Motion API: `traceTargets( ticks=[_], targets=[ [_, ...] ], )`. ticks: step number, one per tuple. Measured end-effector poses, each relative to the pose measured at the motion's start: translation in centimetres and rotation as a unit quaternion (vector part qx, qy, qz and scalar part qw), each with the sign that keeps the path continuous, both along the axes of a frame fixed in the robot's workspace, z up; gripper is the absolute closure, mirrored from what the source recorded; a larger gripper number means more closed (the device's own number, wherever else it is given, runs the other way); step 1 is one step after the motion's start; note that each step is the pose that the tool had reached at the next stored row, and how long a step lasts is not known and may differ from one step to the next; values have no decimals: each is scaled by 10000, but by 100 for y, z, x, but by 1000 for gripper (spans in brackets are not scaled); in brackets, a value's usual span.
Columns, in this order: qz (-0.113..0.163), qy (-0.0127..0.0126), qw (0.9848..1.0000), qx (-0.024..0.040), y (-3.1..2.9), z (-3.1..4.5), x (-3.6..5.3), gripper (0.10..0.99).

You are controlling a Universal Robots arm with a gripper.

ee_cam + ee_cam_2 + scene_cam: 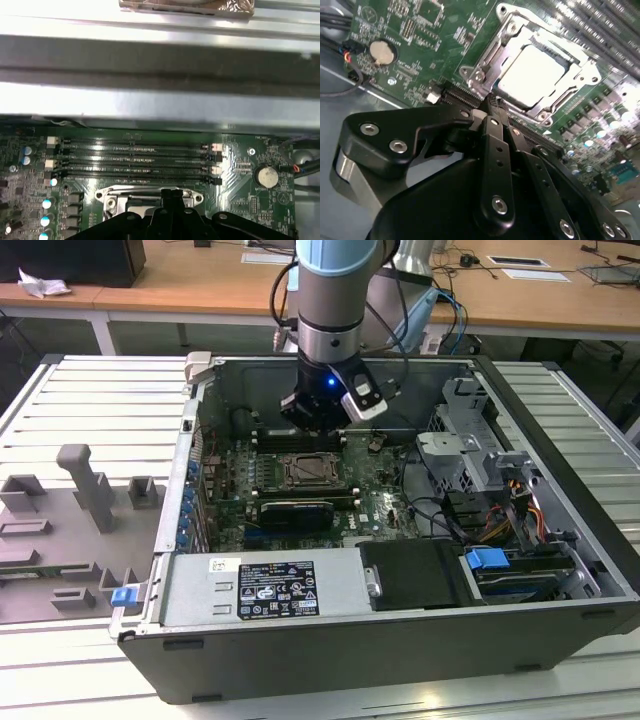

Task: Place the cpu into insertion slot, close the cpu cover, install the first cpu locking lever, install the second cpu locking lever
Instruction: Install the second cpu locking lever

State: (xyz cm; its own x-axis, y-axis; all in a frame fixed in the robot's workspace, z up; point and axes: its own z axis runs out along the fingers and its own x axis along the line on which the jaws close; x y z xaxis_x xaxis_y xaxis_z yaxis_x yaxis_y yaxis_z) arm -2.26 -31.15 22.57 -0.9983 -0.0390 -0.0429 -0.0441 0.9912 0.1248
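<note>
case: as seen in the exterior view, the open computer case (pixel 560 430) is laid on a slatted table (pixel 90 400), with the green motherboard (pixel 385 502) exposed inside.
arm: held above the board's rear edge, just behind the insertion slot (pixel 313 472).
gripper (pixel 493 104): fingers pressed together at the tips, nothing held between them; tips are poised at the edge of the cpu cover (pixel 512 37), contact cannot be judged.
cpu (pixel 532 72): seated in the socket, framed by the cover's window in the second wrist view.
memory slots (pixel 135 157): empty rows beside the socket.
hidden: socket is cut off by the gripper body in the first wrist view; locking levers cannot be made out.
</note>
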Motion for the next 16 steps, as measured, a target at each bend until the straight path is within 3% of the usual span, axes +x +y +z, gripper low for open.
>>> traceTargets(
  ticks=[4, 8, 16],
  targets=[
    [1, 0, 10000, 2, -98, 0, 1, 980],
    [0, 0, 10000, 3, -151, 0, -1, 980],
    [0, 0, 10000, 7, -207, 0, -2, 980]
  ],
)
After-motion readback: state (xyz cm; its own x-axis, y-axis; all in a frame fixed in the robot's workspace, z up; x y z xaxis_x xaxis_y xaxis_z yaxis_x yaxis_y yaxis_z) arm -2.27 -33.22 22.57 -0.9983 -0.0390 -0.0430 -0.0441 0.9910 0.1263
